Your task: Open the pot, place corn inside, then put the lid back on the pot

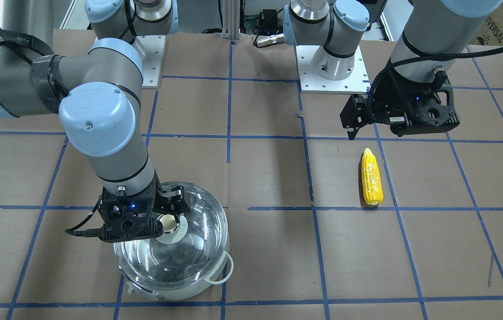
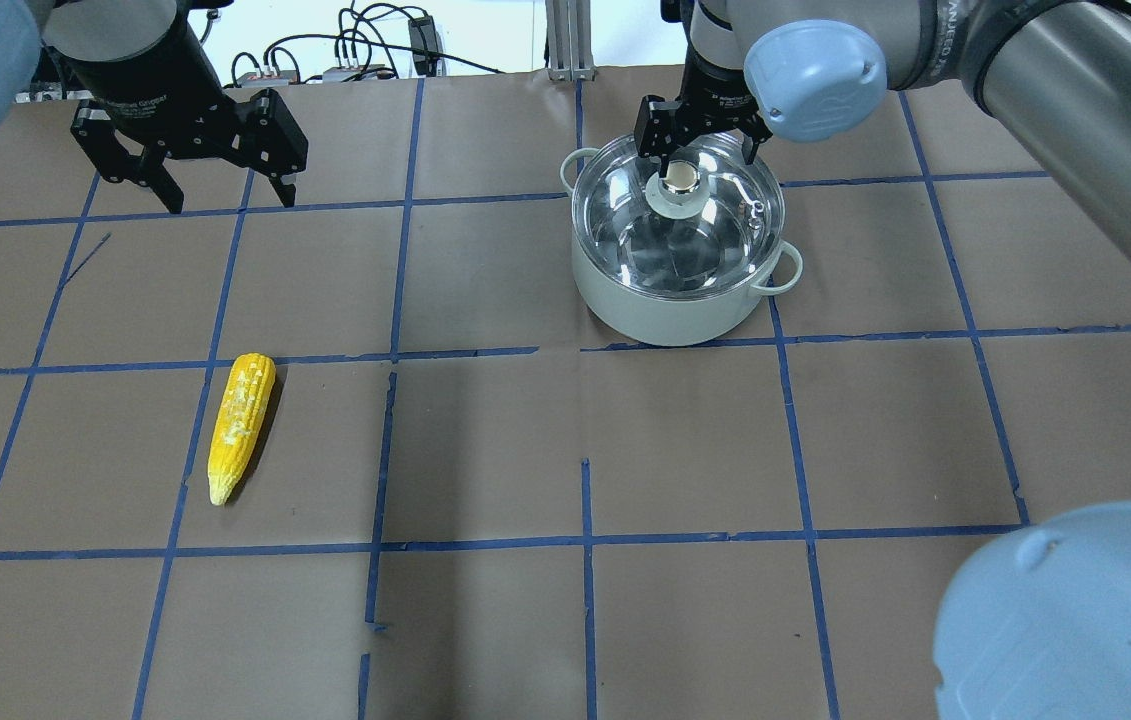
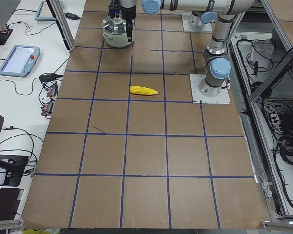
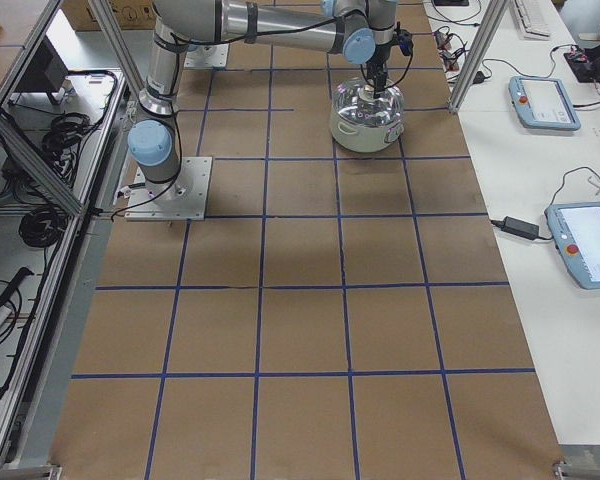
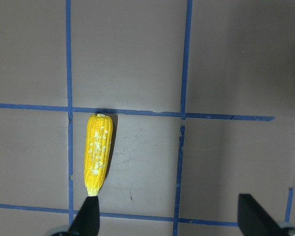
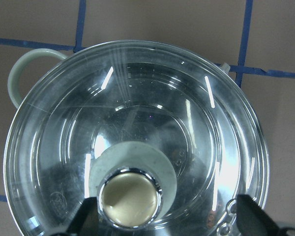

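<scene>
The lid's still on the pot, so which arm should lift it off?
The right. The right gripper is open astride the knob of the lid on the pot; the left gripper hangs open, off by the corn.

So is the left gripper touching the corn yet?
Apart. The overhead view shows the left gripper open and well back from the corn, with bare brown table between them.
</scene>
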`<move>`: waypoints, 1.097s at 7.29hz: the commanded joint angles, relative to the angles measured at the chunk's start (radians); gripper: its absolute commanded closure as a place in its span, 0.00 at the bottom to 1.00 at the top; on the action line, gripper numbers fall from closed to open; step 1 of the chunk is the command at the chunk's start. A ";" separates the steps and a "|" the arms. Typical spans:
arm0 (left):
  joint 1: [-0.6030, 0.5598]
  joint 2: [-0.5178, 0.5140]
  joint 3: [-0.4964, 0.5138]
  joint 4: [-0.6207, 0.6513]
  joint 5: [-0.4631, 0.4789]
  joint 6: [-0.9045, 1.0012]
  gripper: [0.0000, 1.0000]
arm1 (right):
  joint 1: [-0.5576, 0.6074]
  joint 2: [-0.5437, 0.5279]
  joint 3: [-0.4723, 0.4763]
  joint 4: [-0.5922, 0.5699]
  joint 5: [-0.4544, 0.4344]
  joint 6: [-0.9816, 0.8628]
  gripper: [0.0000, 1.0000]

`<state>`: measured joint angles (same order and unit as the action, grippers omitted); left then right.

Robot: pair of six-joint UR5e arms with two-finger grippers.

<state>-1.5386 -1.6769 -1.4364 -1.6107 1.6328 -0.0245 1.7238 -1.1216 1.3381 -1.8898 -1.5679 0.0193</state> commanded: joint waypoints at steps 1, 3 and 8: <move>0.000 0.000 -0.003 0.000 0.001 0.000 0.00 | 0.008 0.029 -0.028 -0.002 0.000 0.002 0.00; 0.000 0.000 -0.003 0.000 0.001 0.000 0.00 | 0.020 0.046 -0.028 -0.005 -0.003 0.005 0.02; 0.000 0.000 -0.003 0.002 0.001 0.002 0.00 | 0.030 0.048 -0.023 0.003 -0.004 0.025 0.36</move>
<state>-1.5386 -1.6767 -1.4389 -1.6092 1.6337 -0.0235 1.7521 -1.0736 1.3138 -1.8916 -1.5721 0.0429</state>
